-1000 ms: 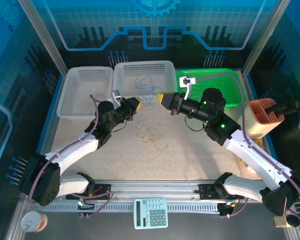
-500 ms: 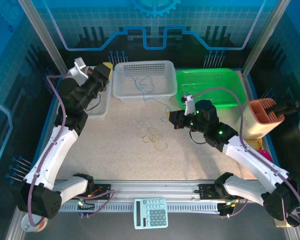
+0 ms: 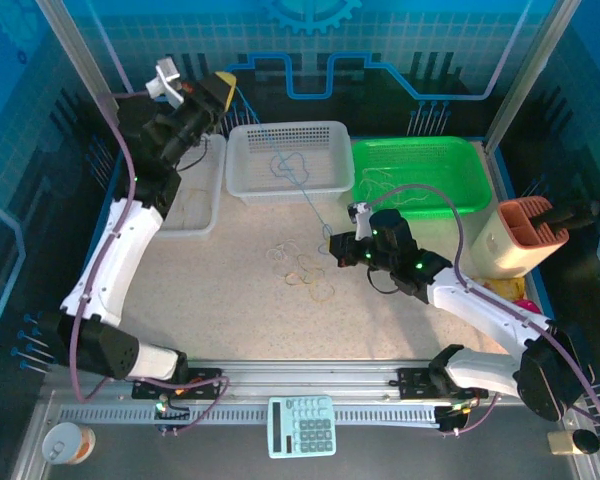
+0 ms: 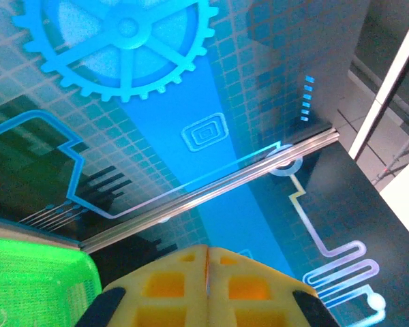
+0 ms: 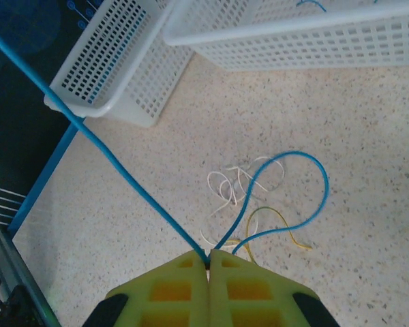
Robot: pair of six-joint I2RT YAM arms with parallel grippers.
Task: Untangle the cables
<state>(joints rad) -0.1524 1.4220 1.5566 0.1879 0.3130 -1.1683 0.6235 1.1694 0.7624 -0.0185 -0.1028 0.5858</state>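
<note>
My left gripper [image 3: 226, 84] is raised high at the back left, its yellow fingers [image 4: 170, 286] pressed shut. A thin blue cable [image 3: 315, 207] runs taut from its tip, over the middle white basket [image 3: 285, 130], down to my right gripper [image 3: 332, 243]. The right gripper [image 5: 208, 257] is shut on that blue cable [image 5: 123, 171], low over the table. A loose blue loop [image 5: 318, 178] hangs off it. Under it lie a white cable [image 5: 228, 185] and a yellow-tan cable [image 5: 276, 215]. More yellow-tan loops [image 3: 312, 277] rest mid-table.
A second white basket [image 3: 195, 200] stands at the back left, and a green basket [image 3: 420, 150] at the back right holds pale wire. An orange holder [image 3: 518, 238] is at the right edge. A calculator [image 3: 302, 425] and a can [image 3: 68, 443] sit by the near rail.
My left arm rose from the table's middle to high at the back left. The right gripper drew nearer and lower. The blue cable now stretches taut between them.
</note>
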